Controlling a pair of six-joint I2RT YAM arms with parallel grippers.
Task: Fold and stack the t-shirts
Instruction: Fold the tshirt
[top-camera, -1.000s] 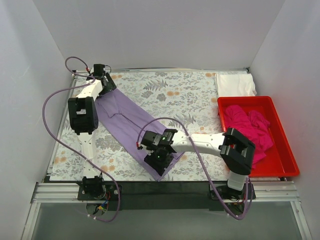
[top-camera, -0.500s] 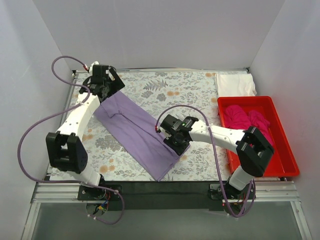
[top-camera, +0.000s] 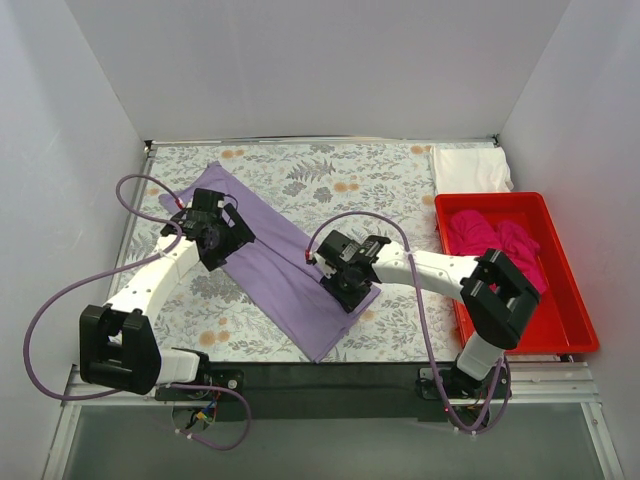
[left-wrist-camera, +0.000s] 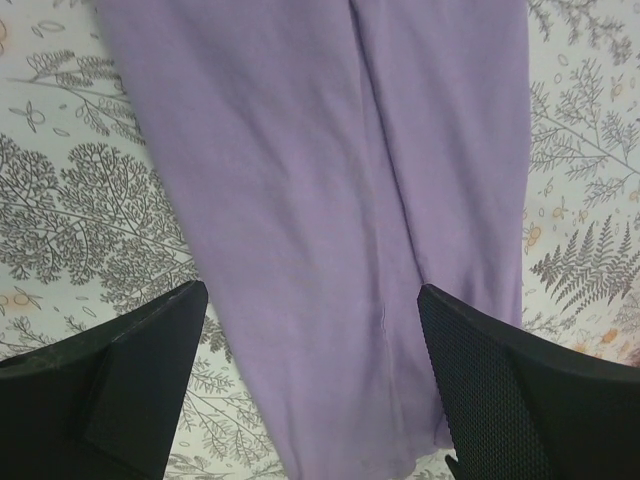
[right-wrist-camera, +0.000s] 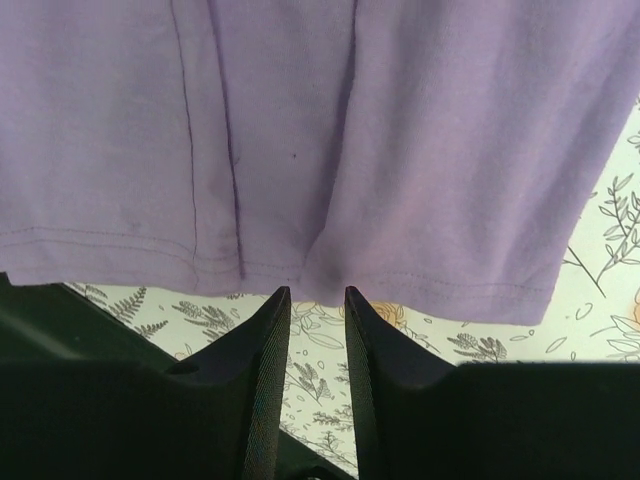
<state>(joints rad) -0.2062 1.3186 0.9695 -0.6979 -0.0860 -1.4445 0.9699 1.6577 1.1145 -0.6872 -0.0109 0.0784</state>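
Lavender t-shirt (top-camera: 275, 270) has been laid flat diagonally on the worktop (top-camera: 400, 190), seemingly ready for cross-folding. The left fingers (left-wrist-camera: 120, 385) are spread above it, released. The right fingers (right-wrist-camera: 240, 390) are narrowed at its hem; a pinch cannot be told. Bare cloth is left up to the red bin (top-camera: 565, 315).

lab robot cell, not a home: plain white panel walls (top-camera: 300, 70) box the workspace on three sides, left arm (top-camera: 150, 283) and right arm (top-camera: 430, 268) bolted to an aluminium extrusion rail (top-camera: 330, 385) at the near edge, loose purple cables (top-camera: 122, 190), floral tablecloth (top-camera: 370, 190) spread flat
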